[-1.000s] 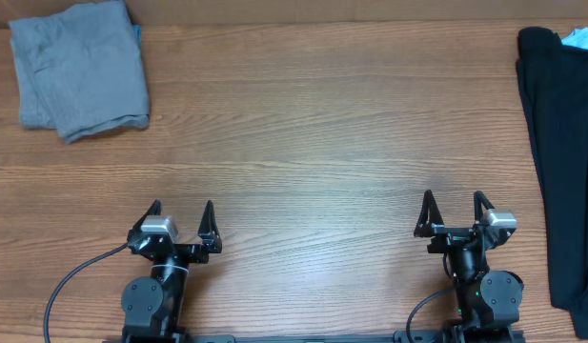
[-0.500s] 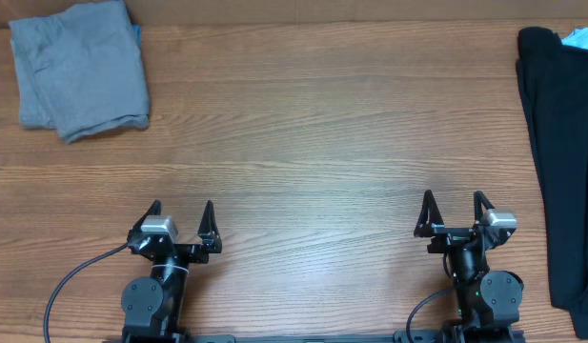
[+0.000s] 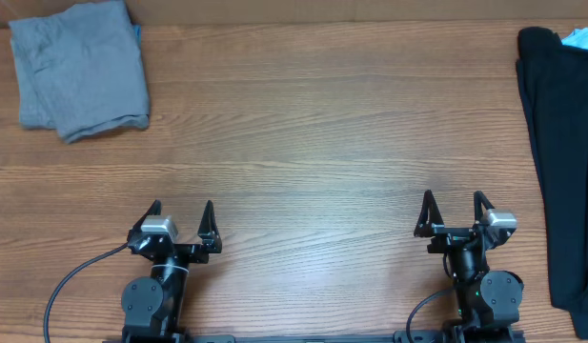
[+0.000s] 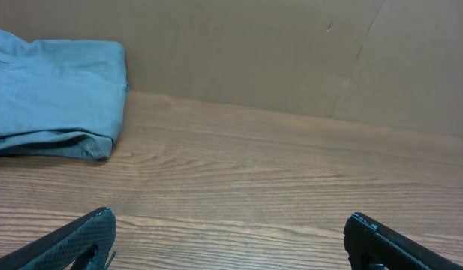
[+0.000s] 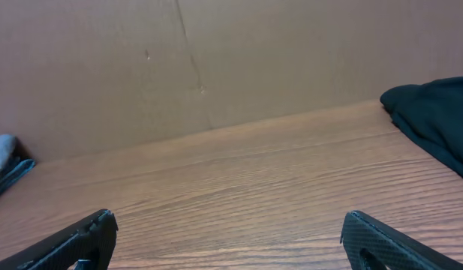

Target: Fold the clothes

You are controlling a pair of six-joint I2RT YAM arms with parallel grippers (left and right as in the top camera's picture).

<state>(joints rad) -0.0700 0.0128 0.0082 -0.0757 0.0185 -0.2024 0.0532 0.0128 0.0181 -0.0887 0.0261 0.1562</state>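
Note:
A black garment (image 3: 565,162) lies bunched along the table's right edge, partly cut off by the frame; its far end shows in the right wrist view (image 5: 434,120). A folded grey garment (image 3: 79,69) rests at the far left corner and also appears in the left wrist view (image 4: 55,101). My left gripper (image 3: 182,208) sits at the near left edge, open, with only bare wood between its fingers. My right gripper (image 3: 455,198) sits at the near right, open and empty, about a hand's width left of the black garment.
A brown cardboard wall (image 4: 291,52) closes off the table's far side. A bit of light blue fabric (image 3: 581,39) peeks out at the top right, beside the black garment. The wooden table (image 3: 313,143) runs between the two piles.

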